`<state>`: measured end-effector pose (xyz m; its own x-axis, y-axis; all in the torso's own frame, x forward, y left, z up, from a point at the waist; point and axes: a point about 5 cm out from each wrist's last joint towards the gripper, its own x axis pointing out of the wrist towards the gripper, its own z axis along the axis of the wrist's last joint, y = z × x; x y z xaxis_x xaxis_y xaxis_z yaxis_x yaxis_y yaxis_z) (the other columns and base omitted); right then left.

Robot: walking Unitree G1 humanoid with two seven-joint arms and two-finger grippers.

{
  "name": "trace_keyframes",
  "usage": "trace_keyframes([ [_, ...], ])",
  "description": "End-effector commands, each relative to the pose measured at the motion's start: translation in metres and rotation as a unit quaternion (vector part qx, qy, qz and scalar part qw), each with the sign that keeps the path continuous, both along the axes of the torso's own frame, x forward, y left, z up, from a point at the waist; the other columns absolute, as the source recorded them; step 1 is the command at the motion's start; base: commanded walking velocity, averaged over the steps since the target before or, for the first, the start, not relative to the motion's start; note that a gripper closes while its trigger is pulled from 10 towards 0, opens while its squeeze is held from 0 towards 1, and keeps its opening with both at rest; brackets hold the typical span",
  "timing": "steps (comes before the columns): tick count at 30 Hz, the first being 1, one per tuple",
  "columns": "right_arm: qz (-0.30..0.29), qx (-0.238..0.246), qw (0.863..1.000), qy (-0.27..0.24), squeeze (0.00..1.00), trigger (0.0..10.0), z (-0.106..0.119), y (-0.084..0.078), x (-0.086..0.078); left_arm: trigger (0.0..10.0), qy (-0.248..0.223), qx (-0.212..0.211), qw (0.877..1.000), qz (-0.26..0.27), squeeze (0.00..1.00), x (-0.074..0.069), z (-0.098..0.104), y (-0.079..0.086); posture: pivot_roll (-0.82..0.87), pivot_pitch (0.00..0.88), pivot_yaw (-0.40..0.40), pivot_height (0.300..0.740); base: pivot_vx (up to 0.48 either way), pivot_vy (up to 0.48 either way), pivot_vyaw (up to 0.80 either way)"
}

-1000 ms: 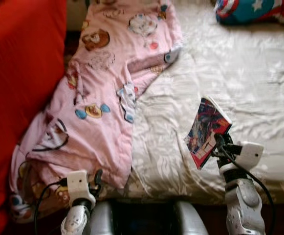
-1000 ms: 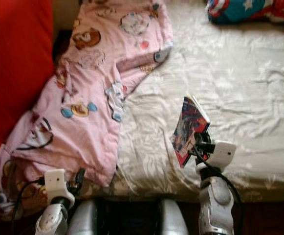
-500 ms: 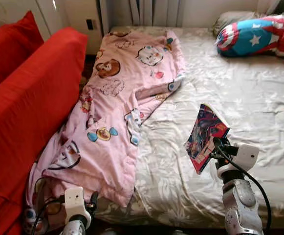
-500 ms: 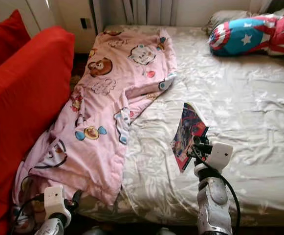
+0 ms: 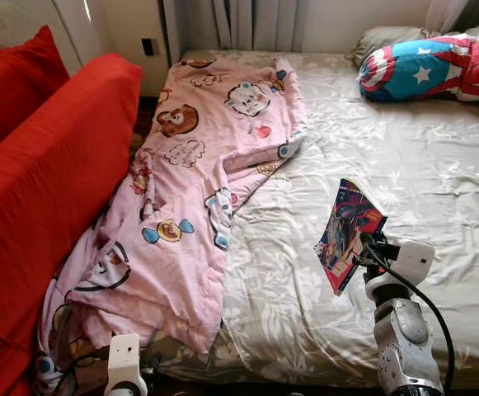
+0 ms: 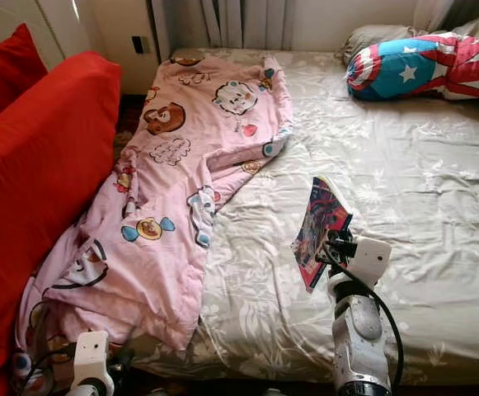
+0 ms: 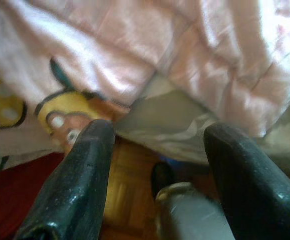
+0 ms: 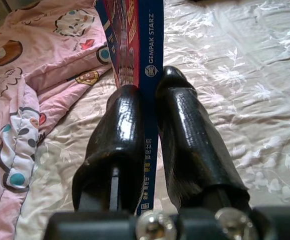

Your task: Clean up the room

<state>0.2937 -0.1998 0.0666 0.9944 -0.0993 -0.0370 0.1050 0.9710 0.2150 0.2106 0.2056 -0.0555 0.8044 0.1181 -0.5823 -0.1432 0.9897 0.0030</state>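
Right gripper (image 5: pixel 366 244) pinching a comic book (image 5: pixel 346 231), lower right of frame, held upright above the bed (image 5: pixel 437 173).
Left gripper (image 7: pixel 157 150), fingers spread and empty, at the frame's lower left by the pink blanket (image 5: pixel 190 181) edge. Red sofa (image 5: pixel 41 181) at left; star-patterned pillow (image 5: pixel 429 66) upper right.

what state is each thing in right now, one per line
book: held upright above the bed, clamped in the right hand
left hand: open, holding nothing, low at the bed's edge
pink blanket: rumpled, spread along the bed, hanging off its edge
bed sheet: wrinkled
star pillow: lying at the bed's head
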Motion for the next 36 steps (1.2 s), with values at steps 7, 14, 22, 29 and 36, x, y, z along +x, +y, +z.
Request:
trace_keyframes([
  [7, -0.011, -0.019, 1.000, -0.018, 0.00, 10.0, 0.009, -0.008, 0.011, 10.0, 0.044, -0.009, 0.999, -0.006, 0.00, -0.006, -0.010, -0.012, -0.08, 0.074, -0.071, 0.729, 0.000, 0.000, 0.00],
  [14, -0.011, -0.021, 1.000, -0.020, 0.00, 10.0, 0.011, -0.007, 0.018, 10.0, 0.050, -0.010, 0.999, -0.002, 0.00, -0.003, -0.010, -0.011, -0.07, 0.061, -0.066, 0.729, 0.000, 0.000, 0.00],
  [22, -0.004, -0.021, 0.999, -0.024, 0.00, 10.0, 0.013, -0.003, 0.026, 10.0, 0.051, -0.006, 0.999, 0.007, 0.00, -0.003, -0.009, -0.008, -0.07, 0.053, -0.063, 0.729, 0.000, 0.000, 0.00],
  [29, -0.012, -0.022, 1.000, -0.018, 0.00, 10.0, 0.010, -0.006, 0.026, 10.0, 0.055, 0.003, 0.998, -0.006, 0.00, -0.005, -0.011, -0.011, -0.07, 0.065, -0.062, 0.729, 0.000, -0.164, 0.00],
  [36, -0.011, -0.026, 1.000, -0.002, 0.00, 10.0, 0.001, -0.006, 0.019, 10.0, 0.069, 0.010, 0.998, -0.010, 0.00, -0.018, -0.018, -0.012, -0.08, 0.096, -0.058, 0.729, 0.000, -0.295, -0.57],
])
